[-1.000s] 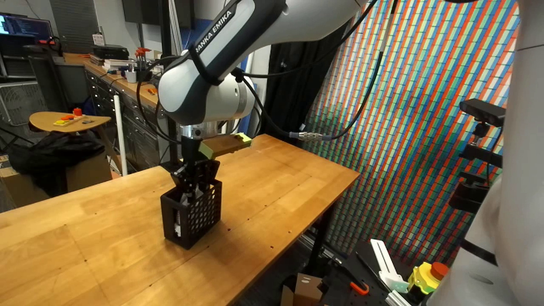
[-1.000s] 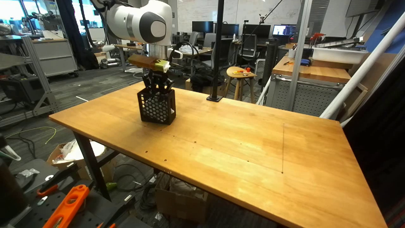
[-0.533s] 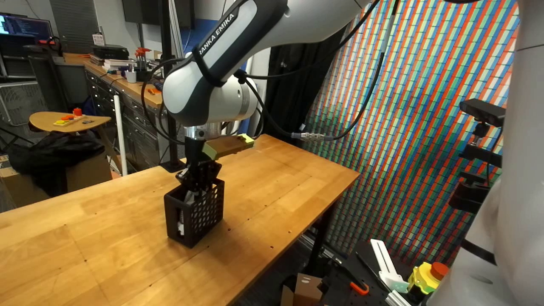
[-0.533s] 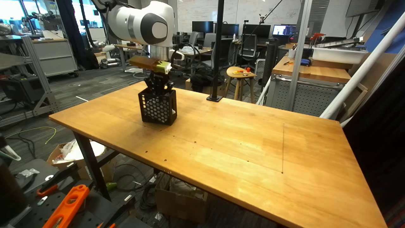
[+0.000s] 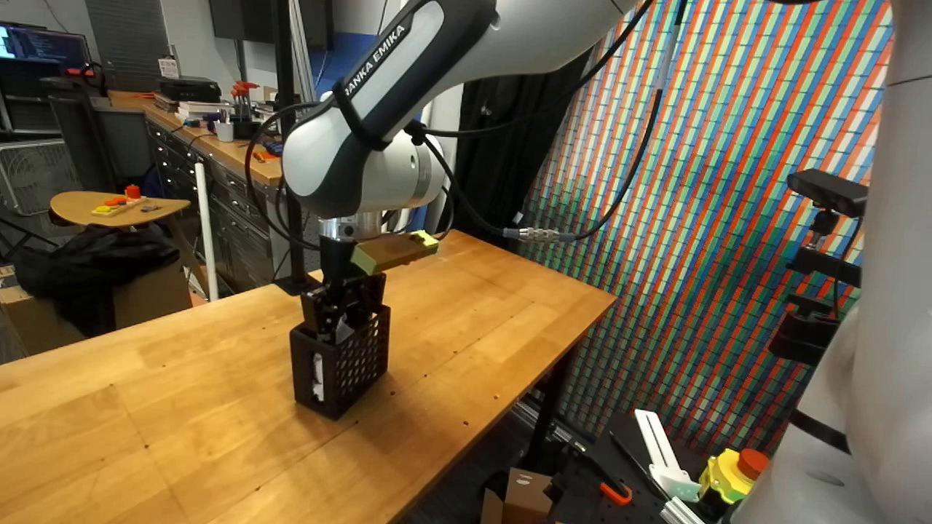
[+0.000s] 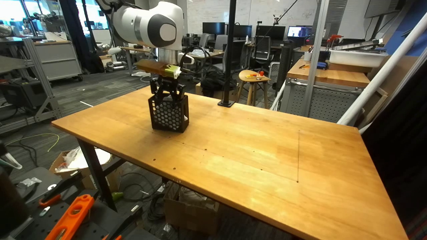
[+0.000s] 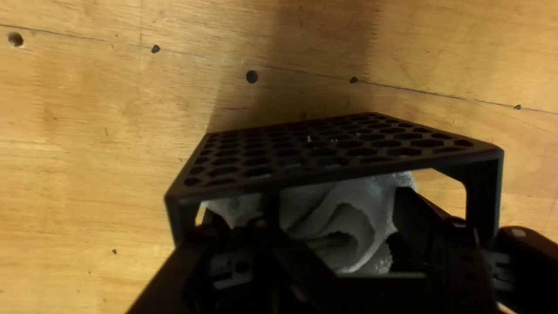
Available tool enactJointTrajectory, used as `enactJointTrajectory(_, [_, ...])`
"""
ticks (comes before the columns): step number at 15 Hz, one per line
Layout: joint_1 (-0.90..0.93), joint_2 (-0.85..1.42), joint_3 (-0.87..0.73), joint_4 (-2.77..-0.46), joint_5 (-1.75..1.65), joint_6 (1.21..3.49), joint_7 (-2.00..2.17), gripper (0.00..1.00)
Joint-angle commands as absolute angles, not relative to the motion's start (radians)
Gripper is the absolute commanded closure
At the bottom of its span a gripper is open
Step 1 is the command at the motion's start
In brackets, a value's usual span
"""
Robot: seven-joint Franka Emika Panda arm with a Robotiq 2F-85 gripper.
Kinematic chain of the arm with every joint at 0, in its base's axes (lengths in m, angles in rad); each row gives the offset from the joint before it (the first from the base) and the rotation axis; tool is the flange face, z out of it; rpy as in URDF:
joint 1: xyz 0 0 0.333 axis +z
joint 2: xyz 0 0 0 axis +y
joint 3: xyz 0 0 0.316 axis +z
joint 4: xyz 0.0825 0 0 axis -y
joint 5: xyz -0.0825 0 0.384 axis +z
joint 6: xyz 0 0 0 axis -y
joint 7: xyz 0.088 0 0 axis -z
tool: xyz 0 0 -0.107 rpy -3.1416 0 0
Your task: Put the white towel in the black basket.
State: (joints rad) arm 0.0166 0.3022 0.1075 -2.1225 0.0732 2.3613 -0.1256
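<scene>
The black basket stands upright on the wooden table; its honeycomb wall also shows in an exterior view and in the wrist view. The white towel is inside it, seen through the side opening; in the wrist view the crumpled towel fills the space below the rim. My gripper points down into the basket's top, also in an exterior view. In the wrist view my gripper is open, its fingers apart on either side of towel folds. The fingertips are partly hidden by the basket's wall.
The wooden table extends widely around the basket. A black pole rises from the table's edge behind the basket. Cables hang along the arm. A stool and a workbench stand beyond the table.
My gripper's fingers have spread apart inside the basket. The basket has slid slightly to the right in both exterior views, along with the arm. The towel stays inside it.
</scene>
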Motion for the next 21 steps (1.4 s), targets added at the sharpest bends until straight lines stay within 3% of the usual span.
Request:
enactJointTrajectory(1, [0.024,0.245,0.098,-2.155,0.065,2.366,-0.134,0.02])
enactJointTrajectory(12, [0.058,0.123,0.095,-2.159,-0.024,2.314,-0.111,0.00])
enactJointTrajectory(13, [0.059,0.111,0.095,-2.158,-0.036,2.308,-0.109,0.25])
enactJointTrajectory(14, [0.060,0.100,0.095,-2.158,-0.048,2.306,-0.108,0.26])
enactJointTrajectory(21, [0.070,0.098,0.103,-2.157,-0.060,2.312,-0.115,0.80])
